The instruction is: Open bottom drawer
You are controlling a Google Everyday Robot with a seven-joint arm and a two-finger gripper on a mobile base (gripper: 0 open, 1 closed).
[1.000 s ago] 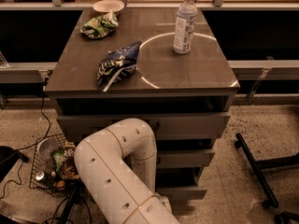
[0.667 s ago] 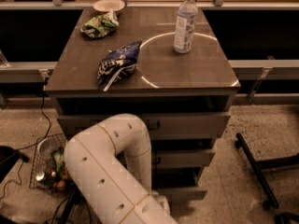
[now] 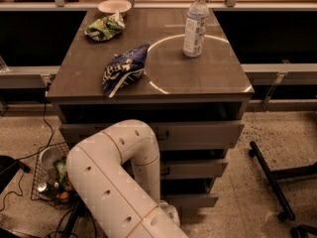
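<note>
The bottom drawer (image 3: 198,200) is the lowest and shallowest of three grey-brown fronts, below the middle front (image 3: 200,168) and the top front (image 3: 203,133). All three fronts stand a little out from the cabinet. The bottom drawer's handle is hidden behind my white arm (image 3: 114,172), which bends down in front of the cabinet. My gripper (image 3: 171,213) is low at the left-centre of the bottom drawer front. Only its white wrist end shows.
On the cabinet top (image 3: 218,78) stand a water bottle (image 3: 195,24), a blue snack bag (image 3: 124,69), a green bag (image 3: 104,28) and a white bowl (image 3: 114,6). A wire basket (image 3: 49,177) sits on the floor left. Black chair legs (image 3: 270,180) lie to the right.
My arm's elbow has swung to the left and a little higher. The bottom drawer has slid in a little. The other drawers and the things on top have not moved.
</note>
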